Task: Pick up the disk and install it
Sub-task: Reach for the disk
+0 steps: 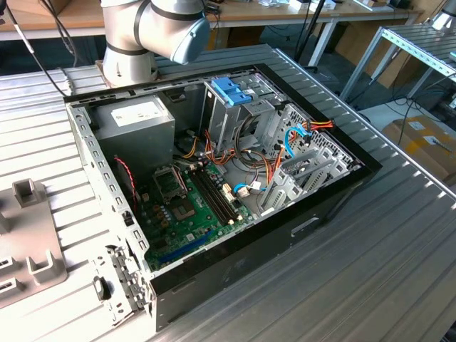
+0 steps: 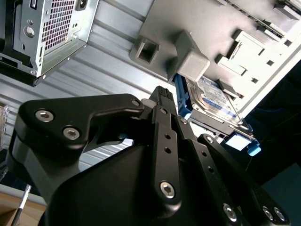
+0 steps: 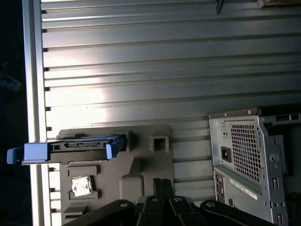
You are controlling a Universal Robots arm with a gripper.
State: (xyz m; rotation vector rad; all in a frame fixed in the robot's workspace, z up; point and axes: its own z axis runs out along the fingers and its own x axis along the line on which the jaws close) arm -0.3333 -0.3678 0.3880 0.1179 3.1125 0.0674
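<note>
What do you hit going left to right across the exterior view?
grey fixture plate → grey power-supply box → blue drive-cage latch → orange-and-yellow cable bundle → cardboard box

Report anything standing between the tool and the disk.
Nothing loose shows between them. In the first wrist view the tool is near the grey fixture plate, and the disk stands on edge in a slot of that plate. The plate's own raised blocks sit close beside the disk.
</note>
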